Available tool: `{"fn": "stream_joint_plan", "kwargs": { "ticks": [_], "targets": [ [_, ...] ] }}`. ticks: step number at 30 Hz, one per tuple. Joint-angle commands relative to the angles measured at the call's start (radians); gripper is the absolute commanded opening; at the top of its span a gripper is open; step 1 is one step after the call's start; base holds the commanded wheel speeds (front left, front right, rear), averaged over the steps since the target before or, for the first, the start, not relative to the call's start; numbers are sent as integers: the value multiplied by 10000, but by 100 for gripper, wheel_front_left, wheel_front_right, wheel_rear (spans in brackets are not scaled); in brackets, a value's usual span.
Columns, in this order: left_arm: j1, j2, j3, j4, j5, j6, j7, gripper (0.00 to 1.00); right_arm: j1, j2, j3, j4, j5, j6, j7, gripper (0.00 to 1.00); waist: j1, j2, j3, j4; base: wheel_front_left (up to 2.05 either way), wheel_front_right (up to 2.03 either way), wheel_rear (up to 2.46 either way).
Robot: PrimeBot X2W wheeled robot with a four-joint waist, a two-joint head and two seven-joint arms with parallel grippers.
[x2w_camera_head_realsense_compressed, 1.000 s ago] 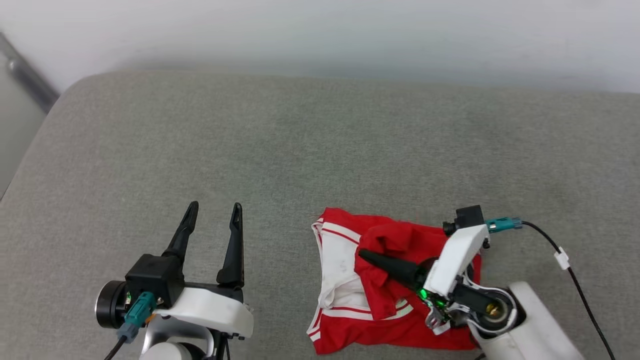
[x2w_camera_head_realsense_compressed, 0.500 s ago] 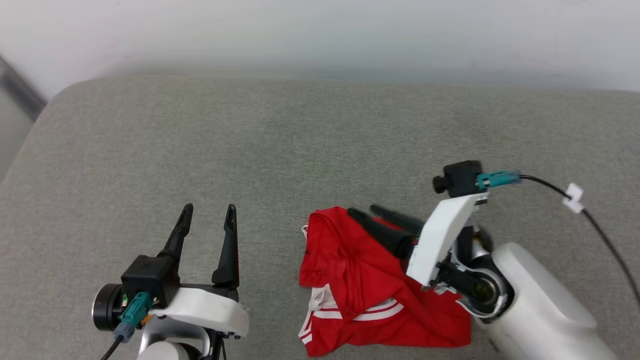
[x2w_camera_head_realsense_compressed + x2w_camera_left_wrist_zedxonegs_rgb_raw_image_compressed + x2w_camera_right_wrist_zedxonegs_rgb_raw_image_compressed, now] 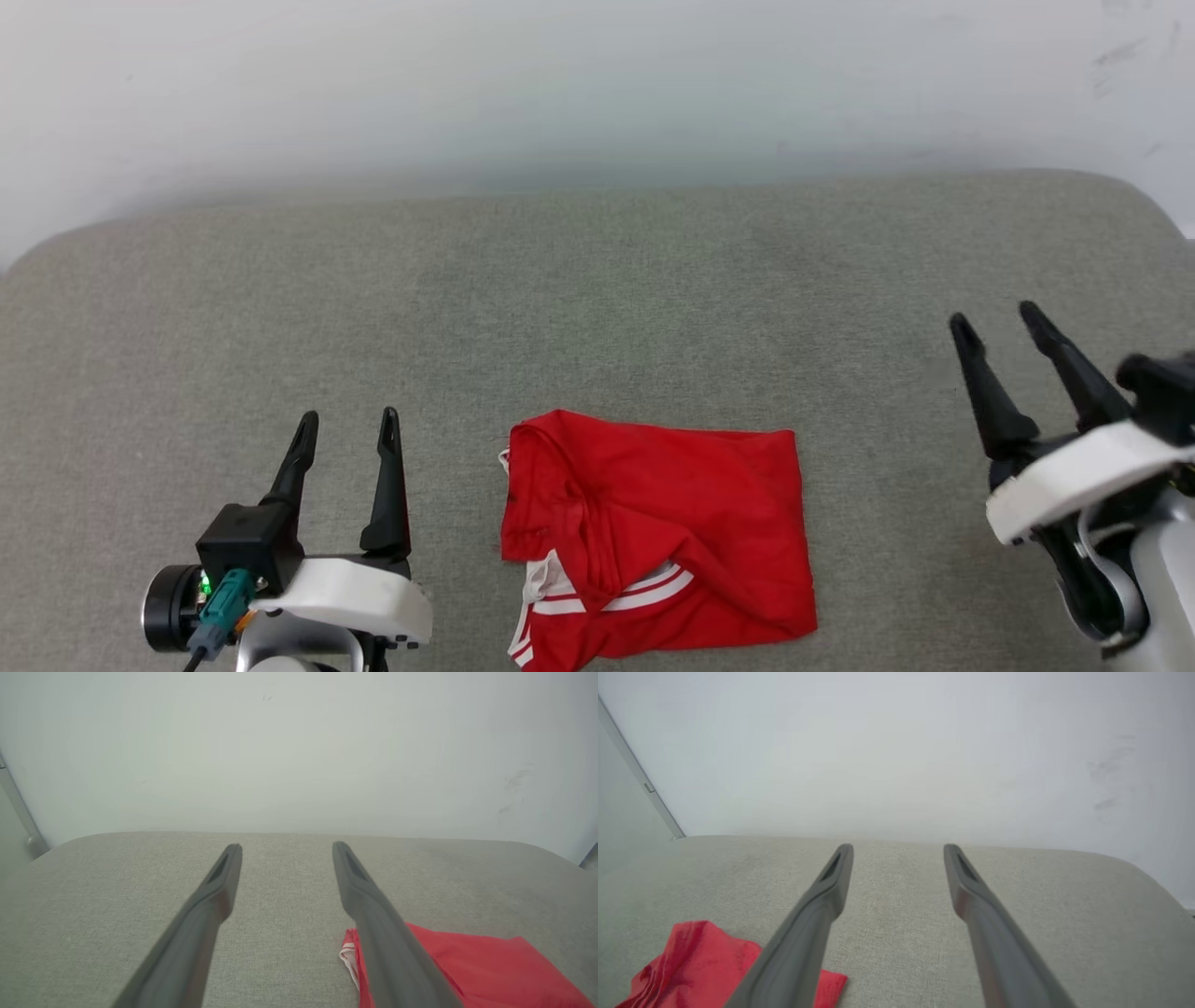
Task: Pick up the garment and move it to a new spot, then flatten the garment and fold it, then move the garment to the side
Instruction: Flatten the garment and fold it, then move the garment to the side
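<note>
Left hand [image 3: 348, 415] spread, empty; right hand [image 3: 994, 317] spread too, well apart. I see folded garment [image 3: 672, 504] lying between them on grey cushion [image 3: 560, 299].

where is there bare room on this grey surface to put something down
The widest bare stretch of the grey surface runs between the wall and the garment. Another patch lies between the garment and the right gripper. The gap between the left gripper and the garment is narrow; the near edge is crowded.
</note>
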Motion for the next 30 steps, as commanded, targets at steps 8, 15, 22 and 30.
{"fn": "stream_joint_plan", "kwargs": {
  "ticks": [8,15,22,30],
  "targets": [
    [644,70,142,370,165,89,-269,100,2328,1014,-1374,-2289,-1313,-1,211,100,0,-1,-614,-251,0,0,0],
    [1077,-18,206,599,178,57,-369,100,3393,1660,-1744,-3358,-1808,-1,835,100,0,-1,-781,-219,0,0,0],
    [888,-45,259,577,269,48,-388,100,3408,1758,-1922,-3526,-1939,-1,1025,100,0,-1,-725,-166,0,0,0],
    [697,-160,450,427,354,98,-418,100,3327,1675,-3140,-3115,-1492,-1,2022,100,0,-1,-521,83,0,0,0]
  ]
}}
